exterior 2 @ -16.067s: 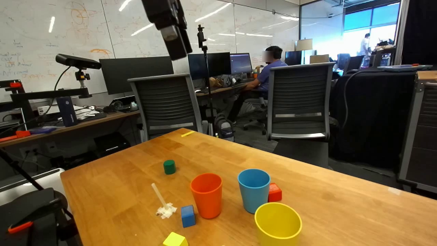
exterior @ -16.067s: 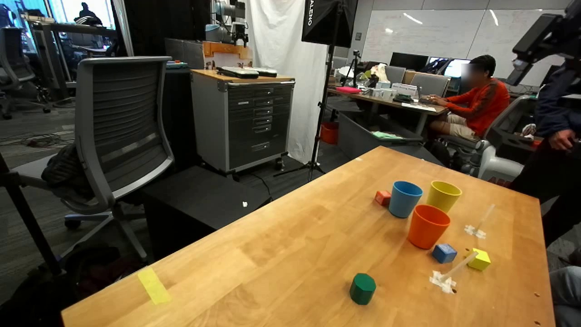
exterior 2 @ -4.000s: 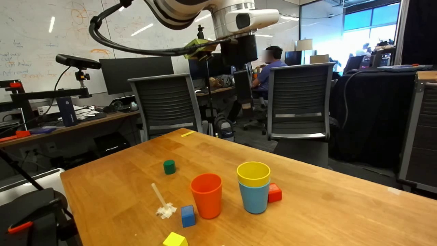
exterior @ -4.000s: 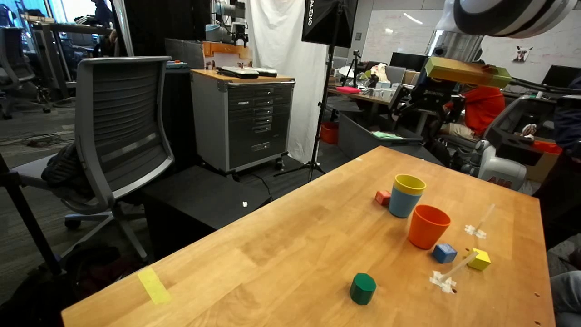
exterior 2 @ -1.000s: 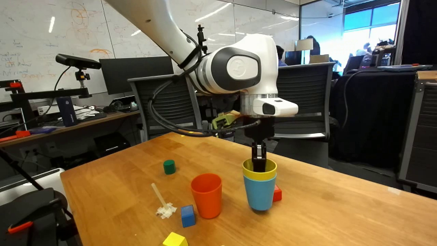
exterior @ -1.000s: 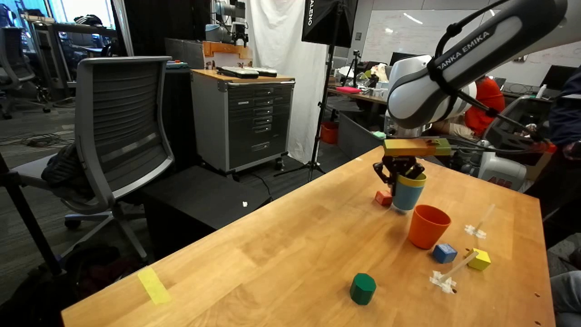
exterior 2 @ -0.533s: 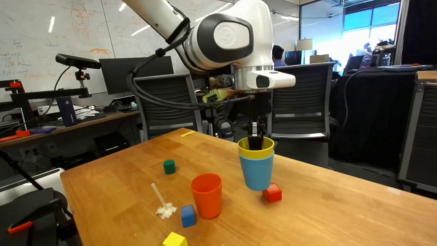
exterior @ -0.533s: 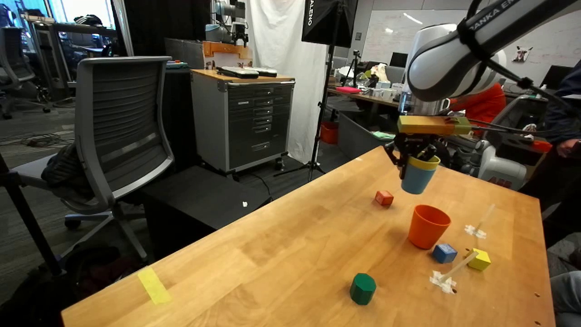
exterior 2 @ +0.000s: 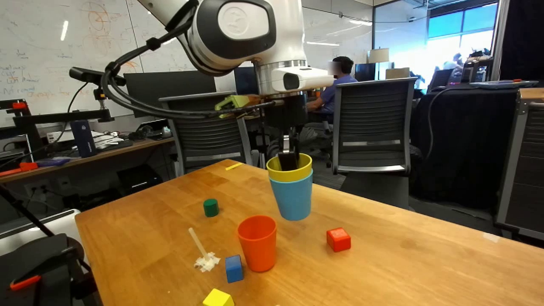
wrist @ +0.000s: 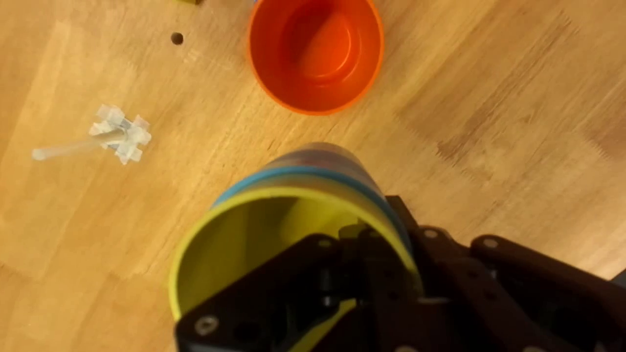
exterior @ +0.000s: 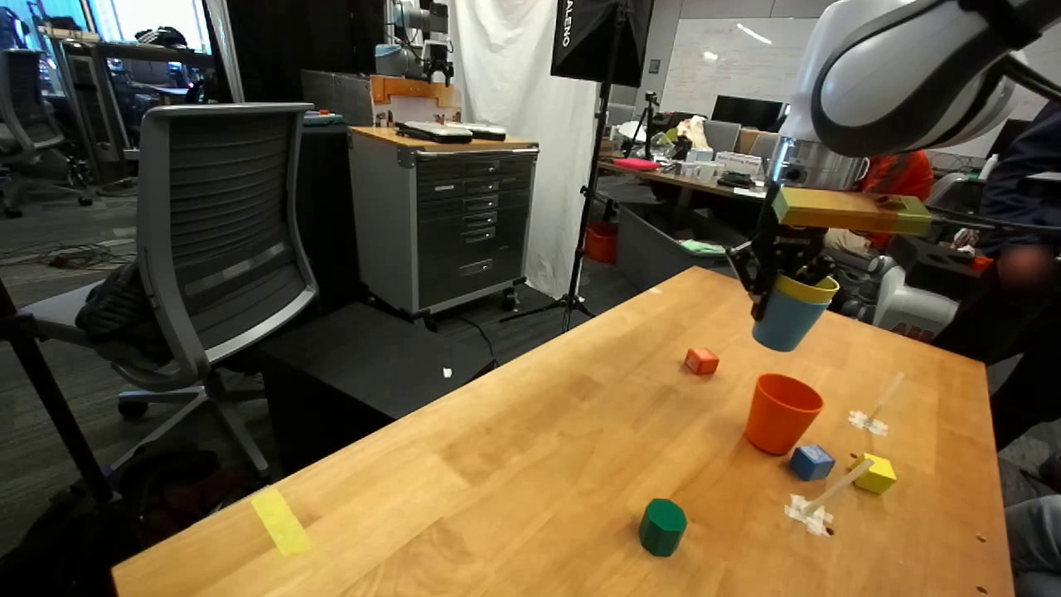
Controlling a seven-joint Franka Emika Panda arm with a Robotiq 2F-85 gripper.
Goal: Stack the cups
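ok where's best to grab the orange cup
Likely by its rim, from above: the orange cup stands upright with its mouth open, so its wall could be pinched from inside and outside. The side away from the blue block looks best, since that sits close to its base. The pincer must release the nested cups first.

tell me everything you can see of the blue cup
The blue cup is light blue, smooth and plastic-looking, with walls that narrow toward a round base; no handle shows. The yellow cup sits nested in it, rim standing above the blue one, hiding its inside. The fingers pinch both walls together, one inside the yellow cup, one outside the blue. It is held mouth up but tilted, off the wooden table and apart from the orange cup.
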